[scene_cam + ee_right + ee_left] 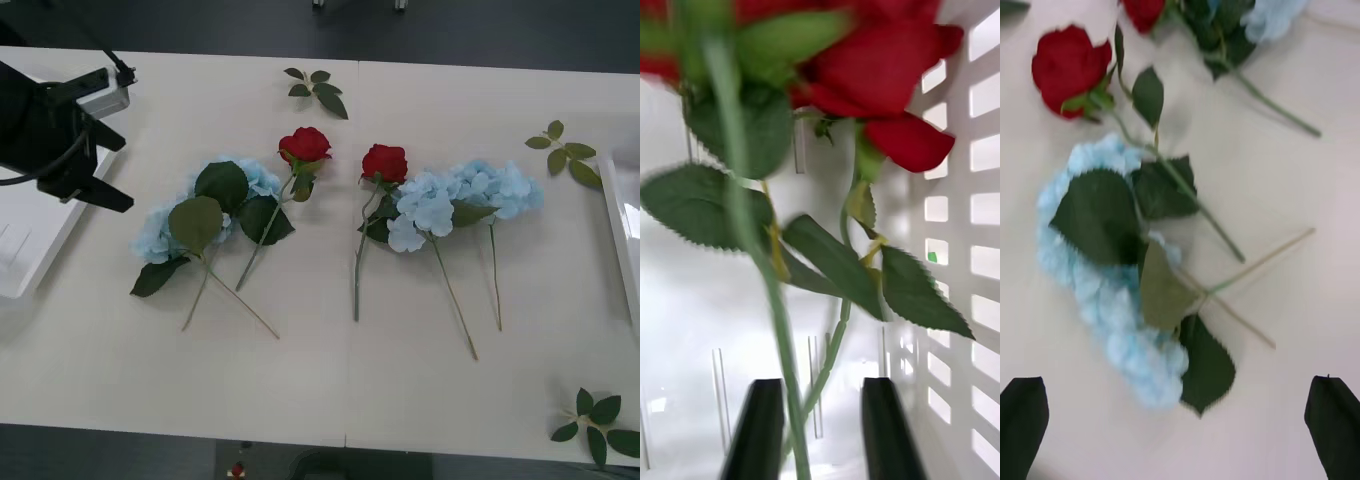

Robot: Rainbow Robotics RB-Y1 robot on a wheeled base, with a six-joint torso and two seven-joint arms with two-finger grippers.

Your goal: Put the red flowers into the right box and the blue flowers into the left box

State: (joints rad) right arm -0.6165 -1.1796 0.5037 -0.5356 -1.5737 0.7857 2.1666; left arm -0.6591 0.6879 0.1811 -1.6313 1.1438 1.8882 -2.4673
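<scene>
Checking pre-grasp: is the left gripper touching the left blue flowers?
Apart. Left wrist view: open left gripper fingers sit clear of the blue flowers, bare table between.

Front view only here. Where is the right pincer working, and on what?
Observer: The right pincer is inside a white box, close to its slotted wall.
Operator: Is it gripping anything?
Observer: Its fingers stand apart; a thin green stem runs between them, and the red flowers lie beyond.
Operator: And the left pincer?
Observer: The left pincer is open, above the blue flowers on the table.
</scene>
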